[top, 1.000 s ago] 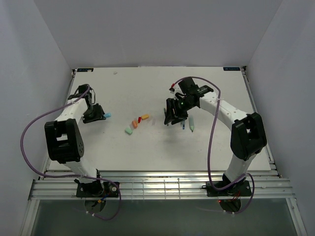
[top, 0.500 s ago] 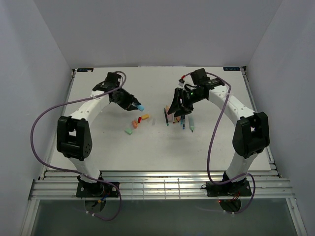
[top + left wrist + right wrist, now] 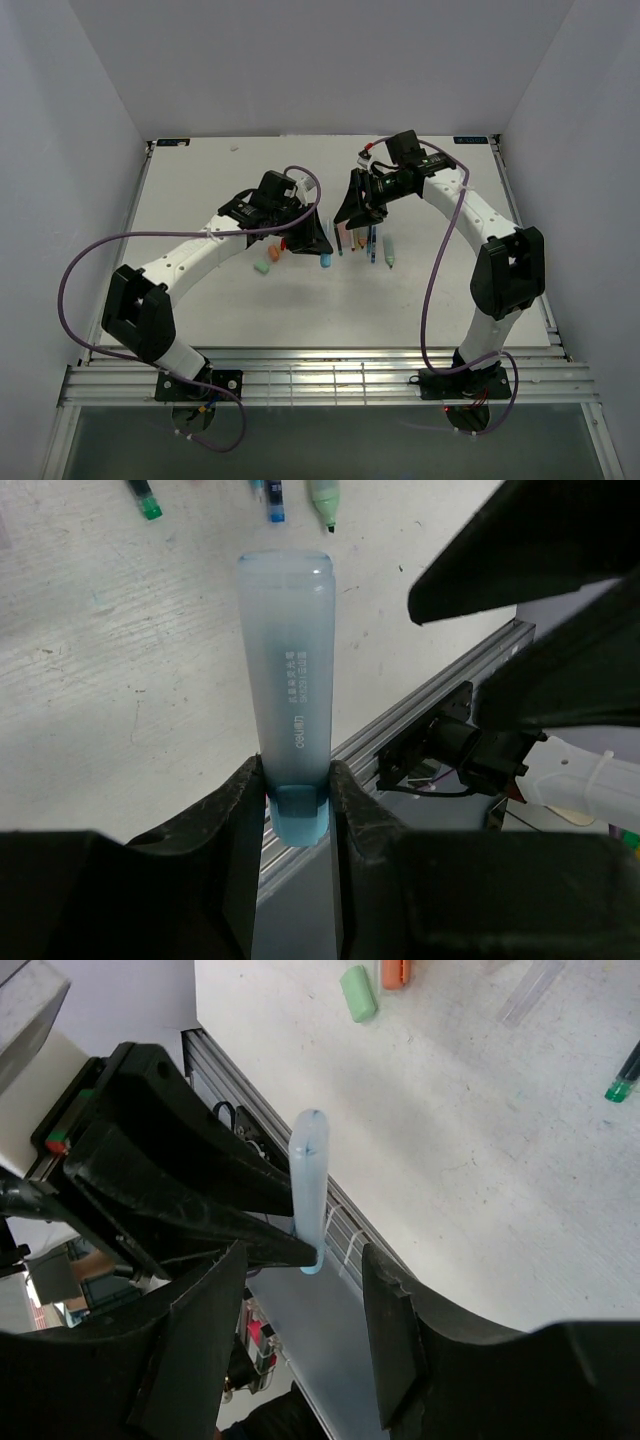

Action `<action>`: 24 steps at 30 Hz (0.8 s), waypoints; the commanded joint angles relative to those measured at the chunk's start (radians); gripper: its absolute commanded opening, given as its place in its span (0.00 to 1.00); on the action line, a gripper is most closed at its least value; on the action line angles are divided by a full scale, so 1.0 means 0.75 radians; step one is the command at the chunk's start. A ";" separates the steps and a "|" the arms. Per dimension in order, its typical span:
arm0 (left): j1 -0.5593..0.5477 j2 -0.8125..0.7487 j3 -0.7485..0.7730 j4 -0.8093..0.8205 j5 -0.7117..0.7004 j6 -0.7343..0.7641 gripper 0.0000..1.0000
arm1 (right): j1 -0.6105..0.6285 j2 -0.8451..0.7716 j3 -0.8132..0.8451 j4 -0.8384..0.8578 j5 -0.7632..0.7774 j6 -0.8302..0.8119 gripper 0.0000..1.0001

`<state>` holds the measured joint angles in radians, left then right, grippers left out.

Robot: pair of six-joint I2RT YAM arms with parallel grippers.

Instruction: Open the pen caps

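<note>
Two end effectors: brought close together above the middle of the worktop [image 3: 200,200], left one lower in the top view; contact between them cannot be told.
Left end effector [image 3: 295,770]: clenched on the light blue highlighter [image 3: 285,670]; both fingers [image 3: 235,810] are pressed against its sides.
Light blue highlighter, position: held in the air over the worktop, gripped near one end, with the long rest of the body sticking out past the fingertips.
Light blue highlighter, gripped end: a short section set off by a seam is seen between the fingers; whether it is the cap cannot be told.
Right end effector [image 3: 302,1255]: released, fingers about half open, nothing gripped; the highlighter is seen through the gap between them, farther off.
Short green piece [image 3: 357,992]: lying flat on the worktop, left of the left end effector in the top view.
Short orange piece [image 3: 397,972]: lying just beside the green one, apart from it.
Pale green highlighter [image 3: 325,498]: lying on the worktop below the right end effector in the top view, dark tip exposed.
Blue pen [image 3: 273,495]: lying just beside the pale green highlighter.
Green pen [image 3: 146,502]: lying further along the same row.
</note>
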<state>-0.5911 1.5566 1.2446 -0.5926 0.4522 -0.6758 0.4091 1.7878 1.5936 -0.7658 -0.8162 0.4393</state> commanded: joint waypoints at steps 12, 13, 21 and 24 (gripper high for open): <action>-0.059 -0.102 0.003 0.035 -0.014 0.081 0.00 | 0.119 0.001 -0.008 0.070 0.125 0.073 0.56; -0.061 -0.102 0.012 0.029 -0.014 0.081 0.00 | 0.137 0.003 -0.006 0.072 0.135 0.075 0.55; -0.061 -0.134 0.018 0.011 -0.020 0.095 0.00 | 0.195 0.009 -0.049 0.072 0.256 0.120 0.43; -0.061 -0.134 0.026 0.013 -0.026 0.099 0.00 | 0.201 0.013 -0.059 0.070 0.274 0.126 0.34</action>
<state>-0.6323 1.5108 1.2331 -0.5835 0.4404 -0.6231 0.5549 1.7893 1.5551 -0.7273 -0.6426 0.5186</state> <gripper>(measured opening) 0.371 0.375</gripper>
